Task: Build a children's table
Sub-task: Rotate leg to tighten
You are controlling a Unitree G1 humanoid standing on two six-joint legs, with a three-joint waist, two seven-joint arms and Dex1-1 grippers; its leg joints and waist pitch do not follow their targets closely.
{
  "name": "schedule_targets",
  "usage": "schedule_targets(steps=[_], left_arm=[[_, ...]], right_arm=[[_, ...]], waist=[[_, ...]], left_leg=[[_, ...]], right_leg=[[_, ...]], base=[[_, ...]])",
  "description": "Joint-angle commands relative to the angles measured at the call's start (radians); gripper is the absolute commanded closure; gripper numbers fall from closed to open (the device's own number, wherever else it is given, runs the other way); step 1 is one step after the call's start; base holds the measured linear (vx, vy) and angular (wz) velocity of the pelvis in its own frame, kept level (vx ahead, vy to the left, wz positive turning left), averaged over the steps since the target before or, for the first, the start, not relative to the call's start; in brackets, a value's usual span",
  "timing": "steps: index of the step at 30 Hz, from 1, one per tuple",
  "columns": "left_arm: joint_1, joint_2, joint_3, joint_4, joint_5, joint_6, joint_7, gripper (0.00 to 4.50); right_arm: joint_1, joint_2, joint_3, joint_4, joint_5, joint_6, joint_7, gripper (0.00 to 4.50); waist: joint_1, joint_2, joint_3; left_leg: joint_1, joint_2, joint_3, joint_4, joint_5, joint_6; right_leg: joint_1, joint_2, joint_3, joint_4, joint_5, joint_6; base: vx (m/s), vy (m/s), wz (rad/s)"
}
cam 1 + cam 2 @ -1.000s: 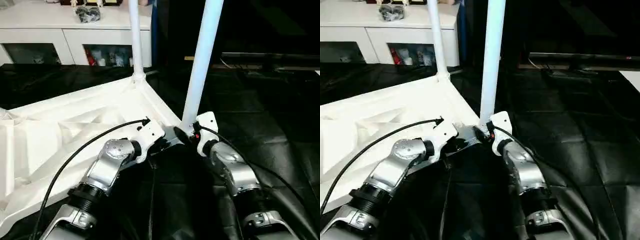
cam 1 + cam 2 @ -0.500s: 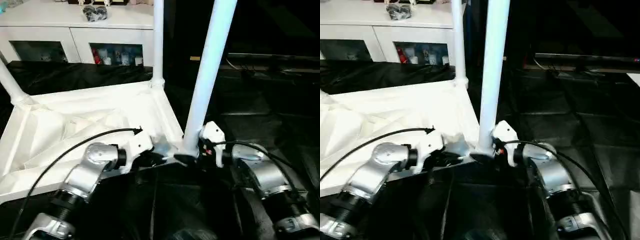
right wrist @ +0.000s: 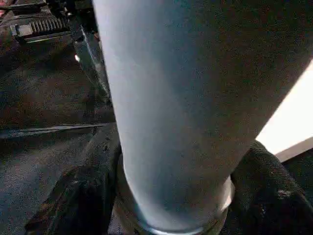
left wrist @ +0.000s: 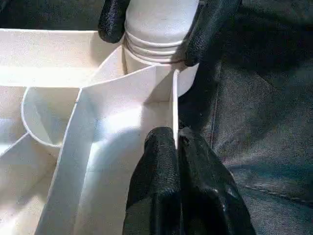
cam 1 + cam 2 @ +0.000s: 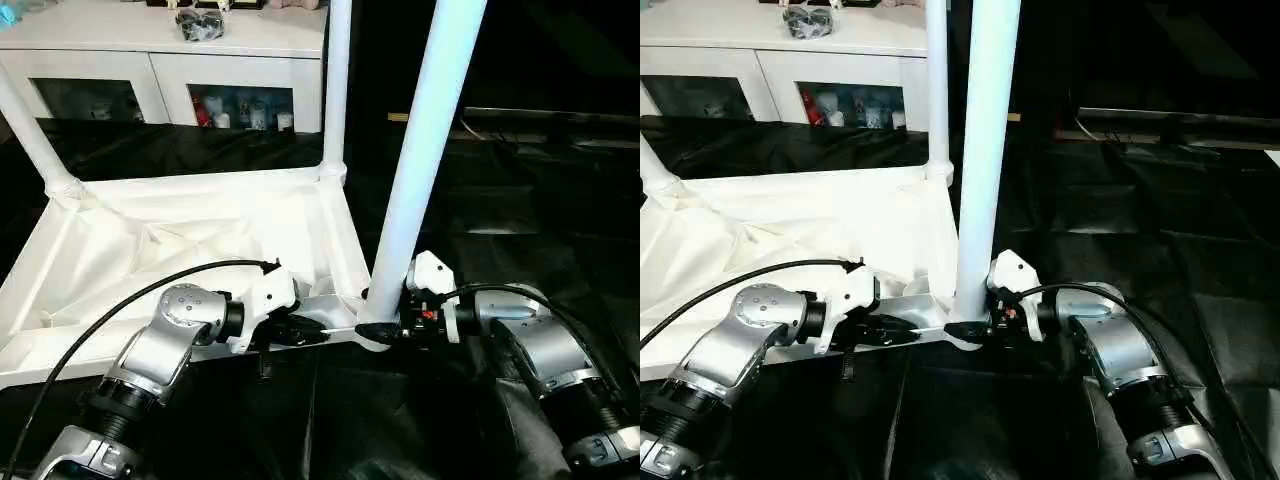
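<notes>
The children's table top [image 5: 180,215] lies upside down on the black cover, ribs up. Three white legs stand in its corner sockets: the near leg [image 5: 425,150], one at the far right [image 5: 337,90] and one at the far left [image 5: 30,130]. My left gripper [image 5: 315,335] is shut on the thin rim wall [image 4: 175,98] just left of the near corner socket. My right gripper [image 5: 378,328] comes in from the right and clasps the near leg [image 3: 171,98] at its base, one black finger [image 4: 115,19] on each side of it.
A white cabinet [image 5: 160,70] with glass doors stands behind, with a black bundle [image 5: 200,25] on top. The wrinkled black cover [image 5: 540,230] stretches to the right of the table top. Black cables loop over both forearms.
The view has shifted, so more of the table top and its far left leg show. My right forearm has swung round to the leg's right side. The left grip on the rim holds.
</notes>
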Motion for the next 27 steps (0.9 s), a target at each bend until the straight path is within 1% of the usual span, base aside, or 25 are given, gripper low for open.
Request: schedule_targets(steps=[1, 2, 3, 4, 6, 7, 8, 9, 10, 11, 12, 13, 14, 15, 16, 17, 18, 19, 21, 22, 23, 24, 26, 27], left_arm=[[-0.025, -0.032, -0.012, -0.017, -0.041, -0.035, -0.011, 4.5], [-0.033, -0.052, 0.0, 0.004, -0.016, -0.036, 0.057, 4.5], [-0.035, -0.057, 0.003, 0.009, -0.01, -0.035, 0.076, 4.5], [-0.045, -0.074, 0.01, 0.027, 0.013, -0.032, 0.133, 4.5], [-0.064, -0.109, 0.02, 0.063, 0.053, -0.036, 0.238, 4.5], [-0.07, -0.129, 0.021, 0.07, 0.067, -0.026, 0.283, 4.5], [-0.072, -0.137, 0.022, 0.071, 0.072, -0.021, 0.299, 4.5], [-0.074, -0.143, 0.022, 0.072, 0.076, -0.017, 0.312, 4.5], [-0.074, -0.143, 0.022, 0.072, 0.076, -0.017, 0.312, 4.5], [-0.078, -0.164, 0.019, 0.069, 0.083, 0.003, 0.34, 4.5], [-0.078, -0.164, 0.019, 0.069, 0.083, 0.003, 0.34, 4.5], [-0.085, -0.187, 0.016, 0.069, 0.096, 0.022, 0.378, 4.5], [-0.095, -0.213, 0.01, 0.074, 0.111, 0.039, 0.42, 4.5], [-0.102, -0.238, 0.007, 0.079, 0.121, 0.051, 0.455, 4.5], [-0.104, -0.255, 0.003, 0.08, 0.125, 0.056, 0.469, 4.5], [-0.103, -0.268, -0.008, 0.078, 0.126, 0.05, 0.462, 4.5], [-0.102, -0.269, -0.011, 0.077, 0.126, 0.046, 0.457, 4.5], [-0.102, -0.269, -0.011, 0.077, 0.126, 0.046, 0.457, 4.5], [-0.102, -0.268, -0.014, 0.08, 0.128, 0.031, 0.452, 4.5], [-0.097, -0.264, -0.012, 0.077, 0.122, 0.02, 0.439, 4.5], [-0.094, -0.26, -0.011, 0.074, 0.117, 0.014, 0.433, 4.5], [-0.094, -0.26, -0.011, 0.074, 0.117, 0.014, 0.433, 4.5], [-0.074, -0.228, -0.013, 0.052, 0.095, -0.017, 0.369, 4.5], [-0.074, -0.228, -0.013, 0.052, 0.095, -0.017, 0.369, 4.5]], right_arm=[[0.012, 0.01, 0.031, -0.026, 0.004, 0.008, 0.02, 1.81], [0.018, 0.04, 0.019, -0.019, 0.001, 0.011, -0.025, 1.81], [0.019, 0.048, 0.016, -0.018, 0.001, 0.012, -0.038, 1.81], [0.019, 0.08, -0.001, -0.007, -0.004, 0.02, -0.102, 1.81], [0.006, 0.15, -0.033, 0.039, -0.028, 0.014, -0.254, 1.81], [-0.007, 0.189, -0.042, 0.079, -0.051, 0.008, -0.345, 1.81], [-0.011, 0.202, -0.044, 0.093, -0.059, 0.005, -0.375, 1.81], [-0.015, 0.213, -0.046, 0.104, -0.066, 0.003, -0.402, 1.82], [-0.015, 0.213, -0.046, 0.104, -0.066, 0.003, -0.402, 1.82], [-0.028, 0.252, -0.057, 0.136, -0.073, 0.012, -0.476, 1.82], [-0.028, 0.252, -0.057, 0.136, -0.073, 0.012, -0.476, 1.82], [-0.043, 0.294, -0.066, 0.163, -0.079, 0.023, -0.551, 1.82], [-0.062, 0.337, -0.071, 0.193, -0.085, 0.031, -0.618, 1.82], [-0.08, 0.374, -0.075, 0.217, -0.091, 0.032, -0.673, 1.82], [-0.091, 0.398, -0.077, 0.228, -0.092, 0.033, -0.695, 1.82], [-0.101, 0.419, -0.079, 0.226, -0.078, 0.025, -0.676, 1.47], [-0.103, 0.423, -0.081, 0.222, -0.072, 0.023, -0.663, 1.26], [-0.103, 0.423, -0.081, 0.222, -0.072, 0.023, -0.663, 1.12], [-0.106, 0.426, -0.09, 0.22, -0.069, 0.026, -0.658, 1.03], [-0.104, 0.418, -0.096, 0.211, -0.065, 0.032, -0.641, 0.77], [-0.104, 0.413, -0.099, 0.208, -0.063, 0.034, -0.636, 0.77], [-0.104, 0.413, -0.099, 0.208, -0.063, 0.034, -0.636, 0.62], [-0.092, 0.362, -0.072, 0.189, -0.082, 0.014, -0.583, 0.55], [-0.092, 0.362, -0.072, 0.189, -0.082, 0.014, -0.583, 0.55]], waist=[[-0.002, -0.01, -0.061], [-0.003, -0.011, -0.061], [-0.004, -0.01, -0.058], [-0.005, -0.017, -0.059], [-0.008, -0.013, -0.056], [-0.01, -0.013, -0.058], [-0.015, -0.014, -0.056], [-0.017, -0.014, -0.056], [-0.02, -0.014, -0.058], [-0.024, -0.014, -0.058], [-0.024, -0.014, -0.058], [-0.028, -0.014, -0.058], [-0.034, -0.012, -0.057], [-0.035, -0.011, -0.06], [-0.038, -0.011, -0.06], [-0.04, -0.011, -0.062], [-0.04, -0.011, -0.062], [-0.037, -0.011, -0.064], [-0.037, -0.011, -0.065], [-0.037, -0.012, -0.065], [-0.037, -0.011, -0.063], [-0.037, -0.011, -0.063], [-0.038, -0.01, -0.062], [-0.038, -0.011, -0.062]], left_leg=[[0.01, 0.071, -0.023, -0.069, -0.115, 0.078], [0.009, 0.07, -0.023, -0.07, -0.117, 0.077], [0.011, 0.071, -0.024, -0.071, -0.129, 0.073], [0.01, 0.07, -0.024, -0.071, -0.13, 0.067], [0.01, 0.068, -0.024, -0.073, -0.136, 0.057], [0.014, 0.066, -0.026, -0.074, -0.152, 0.031], [0.007, 0.066, -0.029, -0.078, -0.155, 0.022], [0.007, 0.067, -0.03, -0.079, -0.16, 0.018], [0.011, 0.065, -0.029, -0.077, -0.168, 0.02], [0.01, 0.066, -0.027, -0.077, -0.158, 0.024], [0.01, 0.066, -0.027, -0.077, -0.158, 0.024], [0.005, 0.065, -0.027, -0.077, -0.145, 0.028], [0.007, 0.065, -0.028, -0.078, -0.144, 0.023], [0.005, 0.063, -0.029, -0.076, -0.135, 0.021], [0.005, 0.064, -0.028, -0.077, -0.129, 0.021], [0.006, 0.064, -0.027, -0.074, -0.124, 0.03], [0.006, 0.064, -0.027, -0.074, -0.124, 0.03], [0.005, 0.064, -0.026, -0.072, -0.101, 0.048], [0.005, 0.065, -0.025, -0.072, -0.082, 0.065], [0.004, 0.065, -0.025, -0.072, -0.08, 0.07], [0.006, 0.065, -0.024, -0.072, -0.092, 0.073], [0.006, 0.065, -0.024, -0.072, -0.098, 0.071], [0.006, 0.066, -0.024, -0.073, -0.11, 0.067], [0.005, 0.065, -0.025, -0.073, -0.109, 0.066]], right_leg=[[0.05, -0.091, 0.053, -0.075, -0.156, -0.236], [0.051, -0.09, 0.053, -0.075, -0.16, -0.235], [0.047, -0.091, 0.053, -0.08, -0.178, -0.231], [0.051, -0.092, 0.053, -0.08, -0.193, -0.225], [0.046, -0.091, 0.054, -0.084, -0.221, -0.217], [0.046, -0.094, 0.053, -0.088, -0.269, -0.204], [0.05, -0.095, 0.052, -0.088, -0.282, -0.194], [0.05, -0.095, 0.052, -0.088, -0.289, -0.19], [0.048, -0.094, 0.053, -0.09, -0.291, -0.184], [0.045, -0.094, 0.056, -0.087, -0.264, -0.192], [0.045, -0.094, 0.056, -0.087, -0.264, -0.192], [0.049, -0.093, 0.054, -0.085, -0.244, -0.193], [0.046, -0.093, 0.054, -0.085, -0.244, -0.201], [0.051, -0.094, 0.053, -0.082, -0.233, -0.203], [0.05, -0.093, 0.054, -0.083, -0.221, -0.205], [0.051, -0.093, 0.054, -0.08, -0.182, -0.217], [0.051, -0.093, 0.054, -0.08, -0.182, -0.217], [0.054, -0.092, 0.054, -0.076, -0.124, -0.223], [0.056, -0.092, 0.053, -0.071, -0.084, -0.233], [0.056, -0.092, 0.053, -0.071, -0.079, -0.235], [0.055, -0.092, 0.053, -0.074, -0.093, -0.238], [0.055, -0.093, 0.053, -0.075, -0.102, -0.238], [0.055, -0.093, 0.054, -0.077, -0.127, -0.234], [0.056, -0.093, 0.053, -0.078, -0.13, -0.233]], base=[[0.0, 0.0, 0.0], [0.0, 0.0, 0.0], [0.0, 0.0, 0.0], [0.0, 0.0, 0.0], [0.0, 0.0, 0.0], [0.0, 0.0, 0.0], [0.0, 0.0, 0.0], [0.0, 0.0, 0.0], [0.0, 0.0, 0.0], [0.0, 0.0, 0.0], [0.0, 0.0, 0.0], [0.0, 0.0, 0.0], [0.0, 0.0, 0.0], [0.0, 0.0, 0.0], [0.0, 0.0, 0.0], [0.0, 0.0, 0.0], [0.0, 0.0, 0.0], [0.0, 0.0, 0.0], [0.0, 0.0, 0.0], [0.0, 0.0, 0.0], [0.0, 0.0, 0.0], [0.0, 0.0, 0.0], [0.0, 0.0, 0.0], [0.0, 0.0, 0.0]])
